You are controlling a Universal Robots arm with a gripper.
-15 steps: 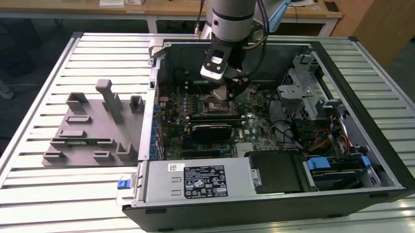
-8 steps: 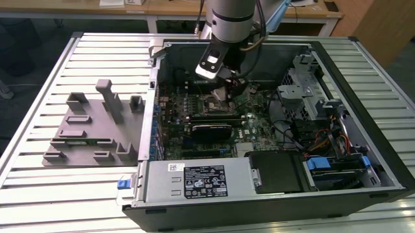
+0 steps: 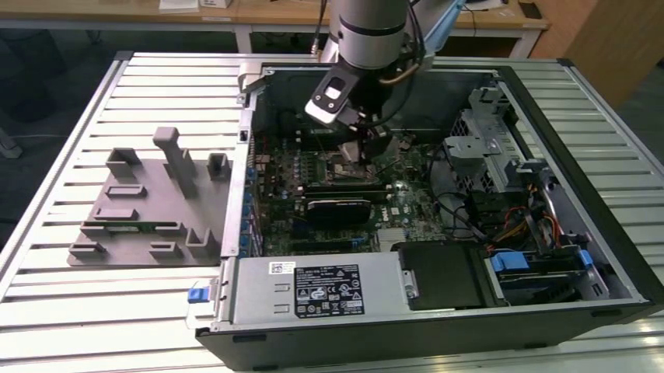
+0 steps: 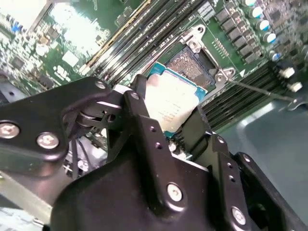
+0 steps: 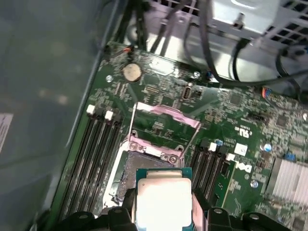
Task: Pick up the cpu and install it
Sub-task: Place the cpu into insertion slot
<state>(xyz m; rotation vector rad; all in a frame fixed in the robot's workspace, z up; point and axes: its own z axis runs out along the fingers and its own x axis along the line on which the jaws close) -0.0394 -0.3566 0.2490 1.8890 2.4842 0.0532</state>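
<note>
In both wrist views my gripper (image 4: 168, 122) (image 5: 163, 211) is shut on the cpu (image 4: 168, 98) (image 5: 163, 199), a flat square chip with a shiny silver top and a green rim. One black finger (image 4: 139, 113) presses each side of it. The chip hangs just above the open socket (image 4: 190, 65) (image 5: 132, 166) on the green motherboard, tilted and partly overlapping it. The socket's metal load plate (image 5: 163, 122) stands swung open. In the exterior view the gripper (image 3: 356, 140) reaches down into the open computer case (image 3: 581, 233) over the socket area (image 3: 347, 167).
Memory slots (image 5: 98, 144) run on both sides of the socket. A silver heatsink (image 5: 288, 178), cables (image 5: 216, 62) and a drive cage (image 3: 487, 148) crowd the case. The power supply (image 3: 311, 289) sits at the front. A grey fixture block (image 3: 151, 206) lies on the slatted table, exterior view's left.
</note>
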